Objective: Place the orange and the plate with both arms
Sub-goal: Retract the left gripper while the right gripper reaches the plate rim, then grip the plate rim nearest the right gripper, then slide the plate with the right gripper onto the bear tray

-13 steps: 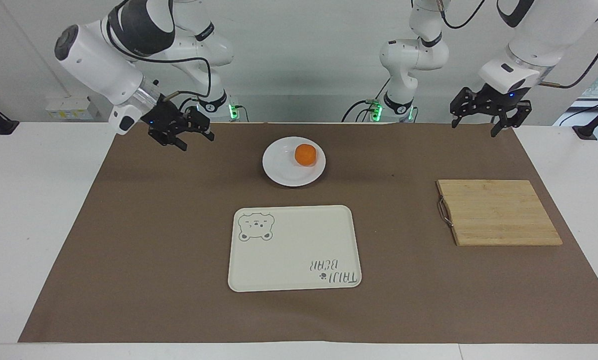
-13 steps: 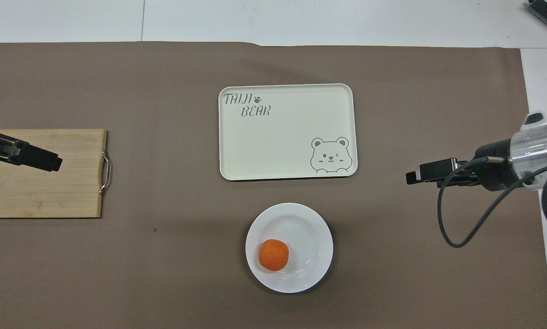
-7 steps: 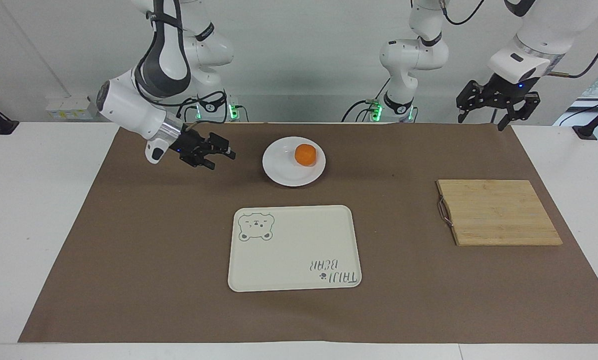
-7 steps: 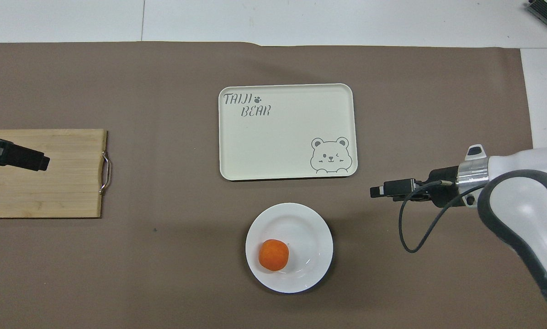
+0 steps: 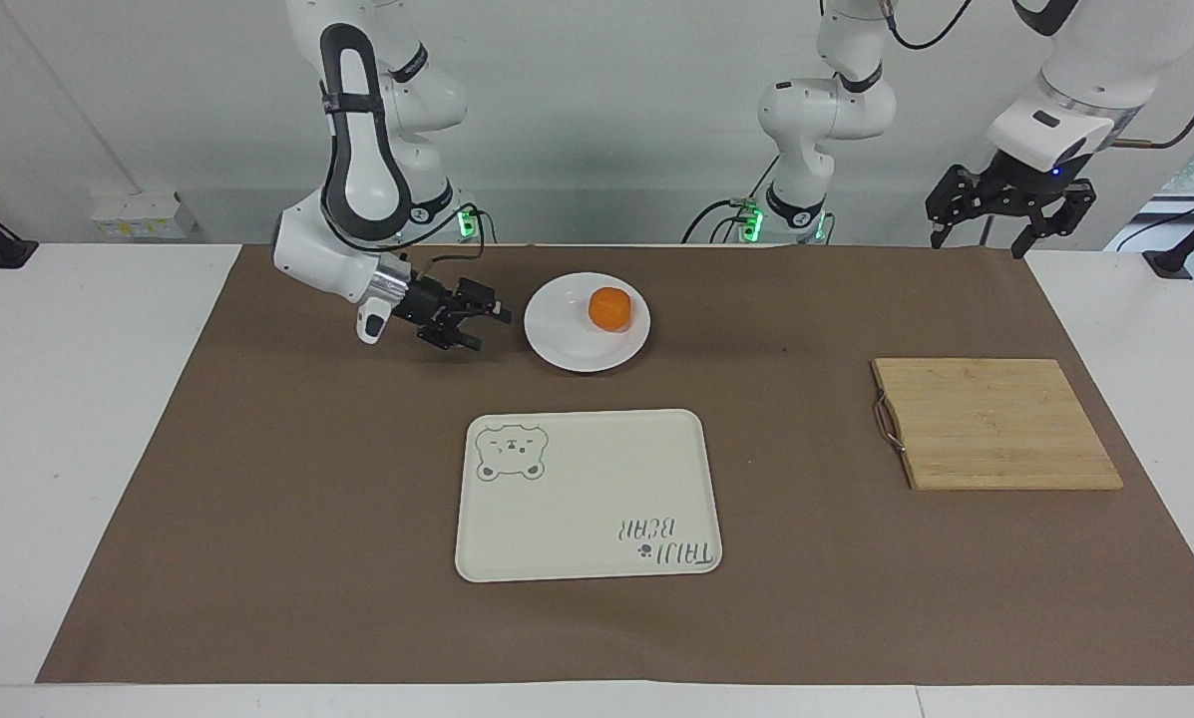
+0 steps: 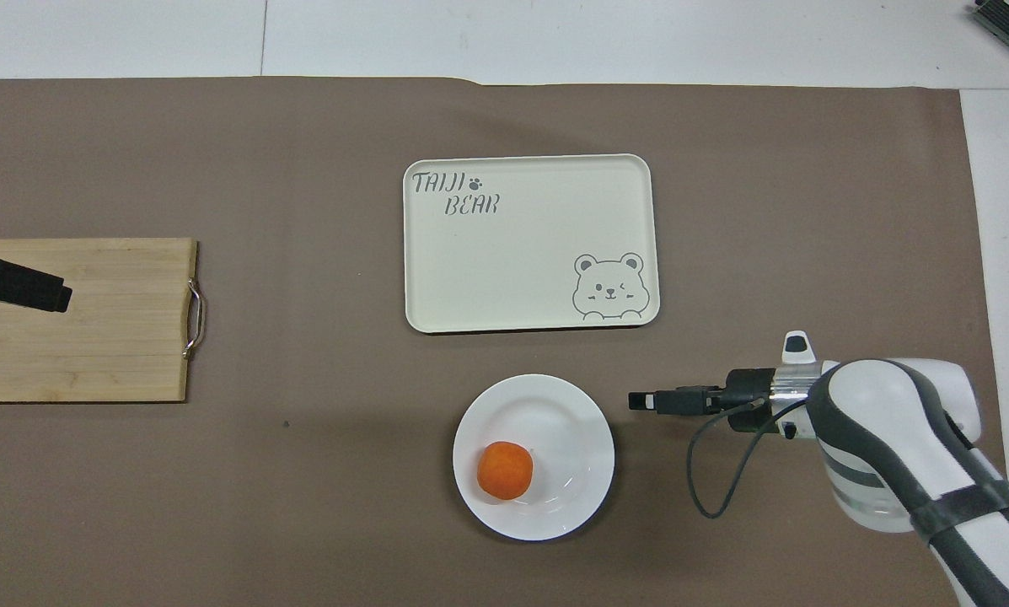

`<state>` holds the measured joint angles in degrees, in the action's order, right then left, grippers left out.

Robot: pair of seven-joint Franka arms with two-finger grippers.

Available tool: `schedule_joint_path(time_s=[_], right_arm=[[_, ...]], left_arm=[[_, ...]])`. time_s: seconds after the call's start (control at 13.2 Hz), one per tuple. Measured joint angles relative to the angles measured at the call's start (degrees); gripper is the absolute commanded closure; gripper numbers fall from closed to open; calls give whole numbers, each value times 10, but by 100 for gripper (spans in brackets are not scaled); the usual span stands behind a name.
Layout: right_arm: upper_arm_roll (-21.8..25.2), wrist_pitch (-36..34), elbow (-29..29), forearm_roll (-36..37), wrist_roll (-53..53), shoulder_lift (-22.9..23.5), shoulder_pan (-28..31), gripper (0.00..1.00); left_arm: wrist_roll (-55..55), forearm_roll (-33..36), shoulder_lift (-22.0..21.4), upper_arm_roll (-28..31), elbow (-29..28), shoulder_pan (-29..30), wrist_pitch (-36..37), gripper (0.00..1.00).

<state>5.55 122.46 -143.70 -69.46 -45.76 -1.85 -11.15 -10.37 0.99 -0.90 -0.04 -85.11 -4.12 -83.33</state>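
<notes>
The overhead view cuts off the left gripper [image 6: 53, 297] at its edge, so only a black tip shows over the cutting board [image 6: 108, 337], whose own end also runs out of frame. The right arm's [image 6: 909, 455] upper links leave the frame's bottom corner.

White bench [image 5: 88, 419] [image 6: 605, 38], covered almost end to end by a brown mat [image 5: 307, 519] [image 6: 302, 169]. On the mat: the plate [image 5: 567, 334] [image 6: 567, 421] nearest the robots, a cream bear tray [image 5: 587, 494] [image 6: 529, 244] just farther out, and a wooden cutting board [image 5: 995, 424] [image 6: 108, 337] well apart toward the left arm's end.
</notes>
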Motion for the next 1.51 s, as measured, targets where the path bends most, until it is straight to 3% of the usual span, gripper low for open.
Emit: schedule_joint_path(time_s=[0.38,1.06,1.36,1.51], right_arm=[[-1,48,-35,-125,-67,27,-80,0],[1,50,-74,-128,-67,5,-88,0],[-1,50,-83,-128,-67,1,-90,53],[-1,50,-85,-128,-66,1,-95,71]], left_arm=[[2,0,0,-1,0,0,0,0],[2,0,0,-1,0,0,0,0],[2,0,0,-1,0,0,0,0],[2,0,0,-1,0,0,0,0]])
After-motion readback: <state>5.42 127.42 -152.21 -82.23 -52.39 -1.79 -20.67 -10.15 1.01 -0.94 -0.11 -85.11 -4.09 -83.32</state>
